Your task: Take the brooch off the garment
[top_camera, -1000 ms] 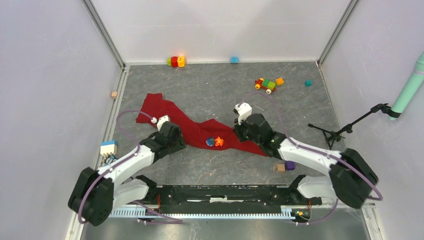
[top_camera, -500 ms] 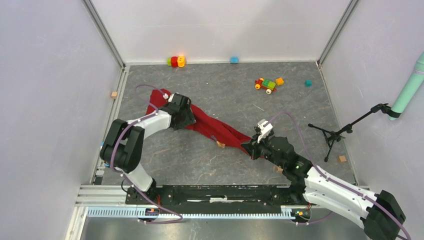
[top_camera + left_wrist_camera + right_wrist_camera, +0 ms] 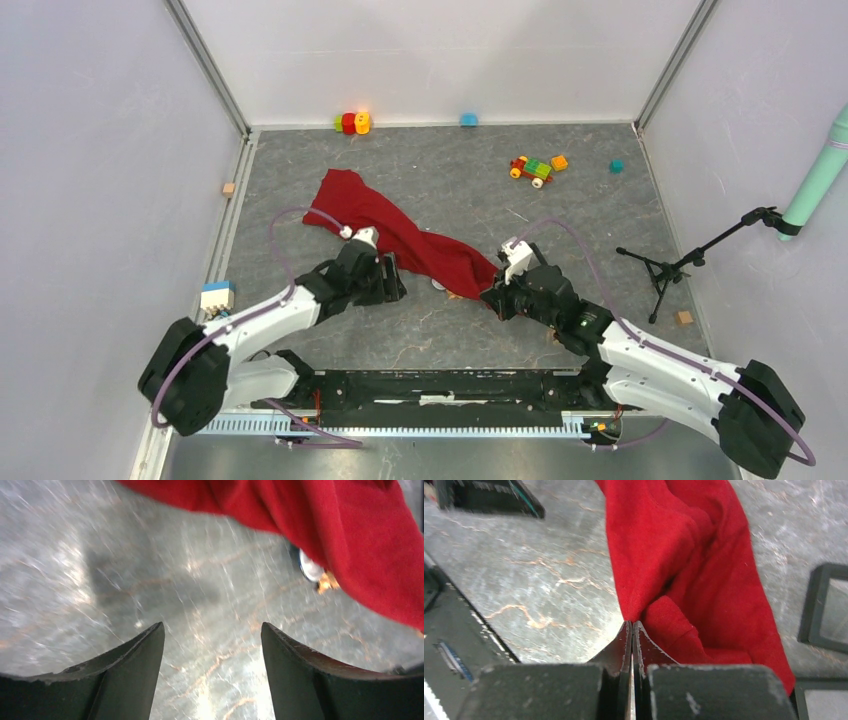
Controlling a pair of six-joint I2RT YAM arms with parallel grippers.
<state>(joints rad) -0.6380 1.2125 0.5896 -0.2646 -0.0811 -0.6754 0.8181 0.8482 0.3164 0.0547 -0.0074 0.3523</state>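
We find the left gripper [image 3: 212, 645] moved from the far end of the deep-red soft fabric garment [image 3: 400, 235] to its near edge, jaws spread, empty: placed, we judge, to take the small blue-and-orange brooch [image 3: 312, 571] tucked beneath; the right gripper [image 3: 631, 626] pinches the garment's corner

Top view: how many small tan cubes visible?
2. The left tan cube sits at mid-left; right tan cube at lower right. Another may hide under the right arm or the garment.

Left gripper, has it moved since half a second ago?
Yes. The left gripper has pulled back from the garment's far end toward the base rail, shifting slightly right. It is now open beside the cloth's near edge.
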